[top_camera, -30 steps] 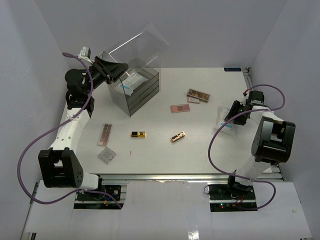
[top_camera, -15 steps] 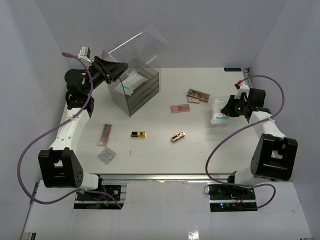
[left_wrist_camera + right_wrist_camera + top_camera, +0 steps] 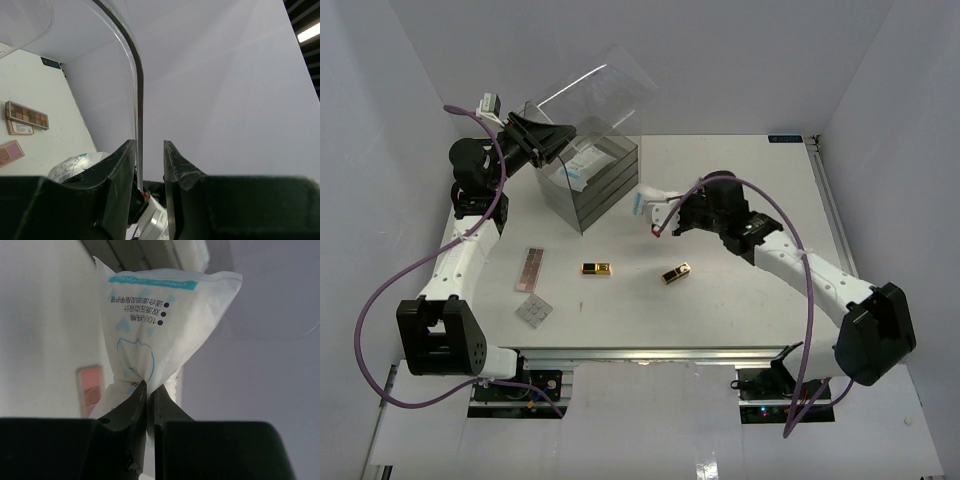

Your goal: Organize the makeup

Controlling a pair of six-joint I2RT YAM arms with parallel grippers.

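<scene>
My right gripper [image 3: 665, 212] [image 3: 150, 385] is shut on a white-teal packet [image 3: 650, 200] [image 3: 155, 315], held in the air just right of the clear drawer box [image 3: 595, 180]. My left gripper [image 3: 542, 137] [image 3: 150, 145] holds the box's clear lid [image 3: 600, 95] [image 3: 137, 100] tilted up, its edge between the jaws. Another white-teal packet [image 3: 578, 165] lies in the box's top. Two gold-black cases [image 3: 597, 268] [image 3: 675, 273], a narrow brown palette [image 3: 529, 269] and a grey square palette [image 3: 534, 311] lie on the table. A pink palette [image 3: 90, 387] lies under the right gripper.
The left wrist view shows a brown palette [image 3: 27, 114] with a small pale one [image 3: 20, 128] beside it, both hidden under the right arm in the top view. White walls enclose the table [image 3: 760, 300] on three sides.
The right gripper closed on the packet at the table's right side, and the arm swung it left towards the drawer box. The left arm and raised lid have not moved.
</scene>
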